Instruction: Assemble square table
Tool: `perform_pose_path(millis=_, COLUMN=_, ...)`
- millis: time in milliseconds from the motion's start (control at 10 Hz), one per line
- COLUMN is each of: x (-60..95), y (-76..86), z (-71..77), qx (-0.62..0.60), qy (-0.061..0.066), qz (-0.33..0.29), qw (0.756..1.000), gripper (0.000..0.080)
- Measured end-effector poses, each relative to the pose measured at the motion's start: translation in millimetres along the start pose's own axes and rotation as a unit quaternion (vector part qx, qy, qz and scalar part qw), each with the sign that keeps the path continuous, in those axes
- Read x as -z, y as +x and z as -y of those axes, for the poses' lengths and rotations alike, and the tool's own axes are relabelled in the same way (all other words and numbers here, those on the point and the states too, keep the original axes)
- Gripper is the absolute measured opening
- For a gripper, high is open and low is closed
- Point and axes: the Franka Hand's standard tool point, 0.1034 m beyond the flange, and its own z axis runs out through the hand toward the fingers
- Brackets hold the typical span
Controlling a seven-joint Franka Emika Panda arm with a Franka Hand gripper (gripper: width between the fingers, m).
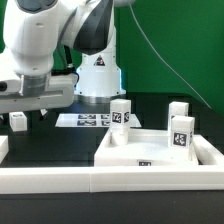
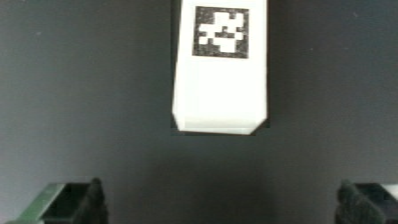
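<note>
White tagged leg (image 2: 221, 70) lies flat on the black table, w/ the gripper (image 2: 224, 203) right above, jaws spread wide, holding nothing. Prob. best to centre over it, descend straight, then pinch across its narrow sides. Tabletop slab (image 1: 150, 150) sits well apart.
</note>
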Motion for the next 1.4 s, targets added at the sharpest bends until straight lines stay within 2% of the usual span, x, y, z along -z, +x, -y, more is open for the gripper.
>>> perform_pose_path(millis=200, x=-1.8, y=-1.2, z=-1.1, qx=-0.002, qy=-0.001, qz=-0.001, qw=1.0, gripper=0.0649)
perform_pose_path(millis=400, x=-13.5, y=-10.4, z=-0.2, qx=-0.027, qy=0.001, qz=0.002, qw=1.0, gripper=0.0649)
perform_pose_path(millis=600, x=-15.1, y=-10.2, z=1.7, qx=-0.026, qy=0.005, qz=0.013, qw=1.0, gripper=0.0649)
perform_pose_path(millis=800, x=-17.1, y=-11.8, z=1.8, qx=-0.02, qy=0.003, qz=0.027, qw=0.999, gripper=0.0649)
perform_pose_path(millis=1000, x=-29.1, y=-14.4, z=0.3, qx=-0.003, qy=-0.004, qz=0.088, qw=0.996, gripper=0.0649)
perform_pose_path(millis=1100, x=-32.4, y=-18.6, z=0.4, qx=-0.003, qy=-0.002, qz=0.127, qw=0.992, gripper=0.0649)
perform_pose_path(millis=1400, x=-37.6, y=-17.5, z=7.0, qx=-0.006, qy=-0.001, qz=0.21, qw=0.978, gripper=0.0649)
